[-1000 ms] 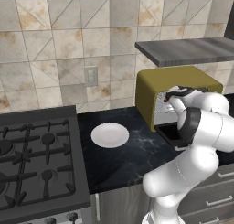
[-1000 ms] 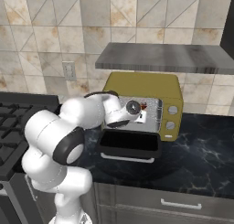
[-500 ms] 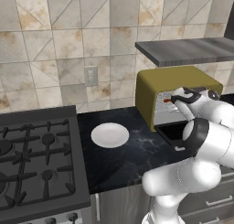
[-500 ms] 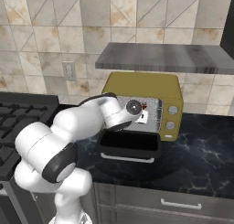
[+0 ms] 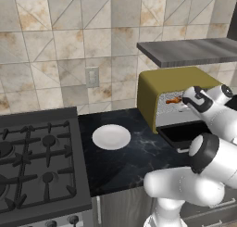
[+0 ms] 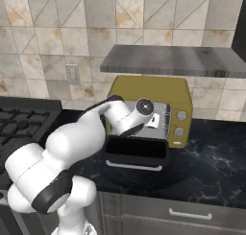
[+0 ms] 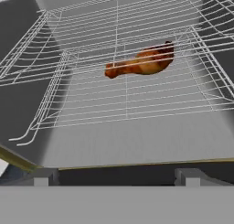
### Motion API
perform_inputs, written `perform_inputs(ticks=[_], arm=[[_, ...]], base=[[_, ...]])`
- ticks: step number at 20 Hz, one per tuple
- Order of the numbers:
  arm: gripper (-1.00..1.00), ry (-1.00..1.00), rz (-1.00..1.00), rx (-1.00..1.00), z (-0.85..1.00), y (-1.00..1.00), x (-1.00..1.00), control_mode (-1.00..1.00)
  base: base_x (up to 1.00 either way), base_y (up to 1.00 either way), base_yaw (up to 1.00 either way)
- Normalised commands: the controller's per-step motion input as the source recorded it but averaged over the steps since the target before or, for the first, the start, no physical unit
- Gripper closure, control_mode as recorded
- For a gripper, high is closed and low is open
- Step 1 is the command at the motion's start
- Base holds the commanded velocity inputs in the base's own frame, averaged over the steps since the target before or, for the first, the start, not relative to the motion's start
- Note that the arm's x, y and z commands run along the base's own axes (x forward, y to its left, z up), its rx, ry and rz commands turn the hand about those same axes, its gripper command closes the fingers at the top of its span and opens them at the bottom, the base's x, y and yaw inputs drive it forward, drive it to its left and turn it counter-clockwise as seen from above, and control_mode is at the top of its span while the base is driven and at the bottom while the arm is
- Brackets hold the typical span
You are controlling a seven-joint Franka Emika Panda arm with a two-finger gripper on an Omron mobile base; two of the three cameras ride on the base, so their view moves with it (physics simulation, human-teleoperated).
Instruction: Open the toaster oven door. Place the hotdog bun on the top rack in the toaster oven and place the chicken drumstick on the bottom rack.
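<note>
The mustard-yellow toaster oven (image 5: 173, 80) (image 6: 158, 91) stands on the dark counter. Its black toaster oven door (image 5: 185, 132) (image 6: 137, 151) hangs folded down flat in front. In the hand view the orange-brown chicken drumstick (image 7: 141, 63) lies on a wire rack (image 7: 91, 104) deep inside, with another rack above it. An orange-brown bit (image 5: 175, 101) shows inside the oven in the left base view. My gripper (image 7: 114, 176) (image 6: 154, 120) (image 5: 186, 101) is at the oven's mouth, open, with nothing between its fingertips and well short of the drumstick. The hotdog bun is out of view.
A white plate (image 5: 111, 137) sits bare on the counter left of the oven. The gas stove (image 5: 34, 161) is further left. A grey shelf (image 6: 173, 61) hangs just above the oven. Two knobs (image 6: 180, 123) sit on the oven's front, right of the opening.
The hand has drawn a little right, out from the oven's mouth, and the elbow has swung low. The jaws stay open. The drumstick has not moved.
</note>
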Motion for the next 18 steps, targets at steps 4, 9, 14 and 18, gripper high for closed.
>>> perform_inputs(ticks=[4,9,14,18], arm=[[-1.0,-0.13,0.0,0.15,0.08,-0.09,-0.47,-1.0],[-1.0,-0.15,-0.01,0.21,0.13,-0.07,-0.39,-1.0],[-1.0,-0.04,0.0,0.1,0.31,-0.16,-0.12,-1.0],[-1.0,-0.01,0.0,0.0,0.36,-0.08,0.0,-1.0]], base=[[0.0,0.0,0.0],[0.0,0.0,0.0],[0.0,0.0,0.0],[0.0,0.0,0.0]])
